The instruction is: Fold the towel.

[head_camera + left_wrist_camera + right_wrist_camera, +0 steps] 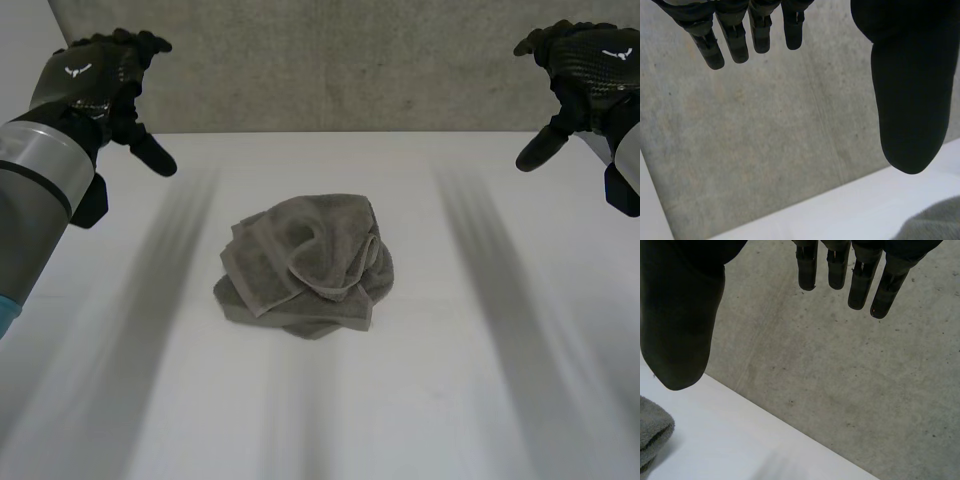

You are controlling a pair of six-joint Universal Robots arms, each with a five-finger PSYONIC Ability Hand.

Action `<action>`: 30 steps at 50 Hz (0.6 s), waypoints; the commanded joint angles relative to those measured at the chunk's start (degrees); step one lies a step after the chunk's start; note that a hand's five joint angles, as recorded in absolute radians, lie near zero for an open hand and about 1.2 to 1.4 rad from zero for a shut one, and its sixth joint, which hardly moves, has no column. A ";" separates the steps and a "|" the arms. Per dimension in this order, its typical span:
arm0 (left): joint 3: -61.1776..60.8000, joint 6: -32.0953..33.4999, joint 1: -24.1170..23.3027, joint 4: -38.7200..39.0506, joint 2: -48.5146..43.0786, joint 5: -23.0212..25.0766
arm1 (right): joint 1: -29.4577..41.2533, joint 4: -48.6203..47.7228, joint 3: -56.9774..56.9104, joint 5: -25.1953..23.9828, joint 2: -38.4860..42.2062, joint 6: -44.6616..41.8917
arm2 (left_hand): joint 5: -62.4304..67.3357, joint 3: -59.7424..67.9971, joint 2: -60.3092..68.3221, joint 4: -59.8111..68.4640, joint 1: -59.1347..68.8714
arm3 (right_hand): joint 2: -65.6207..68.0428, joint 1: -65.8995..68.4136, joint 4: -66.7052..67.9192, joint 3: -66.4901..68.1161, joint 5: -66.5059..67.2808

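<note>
Left arm (30, 190) sits nearest, at the near left. The left hand (95, 70) hovers above the far left of the tabletop (480, 390), fingers straight and spread, holding nothing. In the middle, the towel (305, 265) lies in a crumpled heap, well apart from both hands. The right hand (590, 60) hovers at far right, also spread and empty. Folding looks unstarted: the towel probably needs spreading flat first, then folding.

Corners lost in the heap
The towel (305, 265), bunched at the middle of the table (480, 400), buries its own corners and inner layers; both wrist views' edges crop it.
</note>
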 commanded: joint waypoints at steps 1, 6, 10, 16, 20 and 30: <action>-0.06 0.18 -0.28 -2.43 -0.15 0.22 | 0.37 0.15 -0.51 0.36 0.16 0.29 | 0.12 0.99 1.13 1.11 0.84 | -3.97 -3.34 -4.58 -3.75 -3.47; -0.15 0.18 -0.72 -2.52 -0.15 0.13 | 0.37 0.15 -0.08 0.62 0.34 0.29 | -0.05 0.82 0.96 0.94 0.67 | -3.97 -3.34 -4.58 -3.75 -3.47; -0.06 0.18 -0.63 -2.52 -0.15 0.13 | 0.37 0.15 -0.07 0.45 0.34 0.29 | -0.05 0.82 0.96 0.94 0.67 | -3.97 -3.34 -4.58 -3.75 -3.47; -0.23 0.18 -0.63 -2.43 -0.15 0.31 | 0.46 0.15 0.10 -0.43 0.25 0.20 | -0.22 0.65 0.79 0.78 0.50 | -3.97 -3.34 -4.58 -3.75 -3.47; -1.38 0.70 -0.81 -1.82 -0.15 0.48 | 0.72 0.15 0.45 -1.40 0.34 -0.07 | -0.22 0.65 0.79 0.78 0.50 | -3.97 -3.34 -4.58 -3.75 -3.47; -2.18 1.23 -6.24 8.62 -10.48 9.24 | 1.86 -0.03 1.42 -11.51 8.50 -1.03 | 0.62 1.49 1.63 1.61 1.34 | -3.97 -3.34 -4.58 -3.75 -3.47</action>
